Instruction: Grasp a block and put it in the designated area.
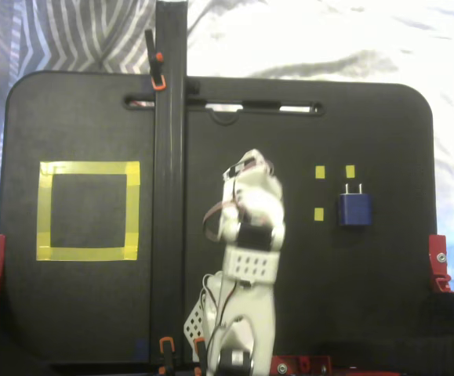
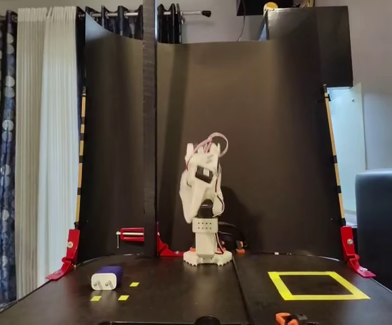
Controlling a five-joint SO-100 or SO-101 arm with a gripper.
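One overhead, one low frontal; shared black table (image 1: 368, 298).

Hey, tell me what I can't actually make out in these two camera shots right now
- Gripper: open or shut cannot be told; the folded white arm hides its fingers in both fixed views.
- Block: the prongs show from above, but are too small to see in the front fixed view.
- Designated area: fully visible, nothing inside.
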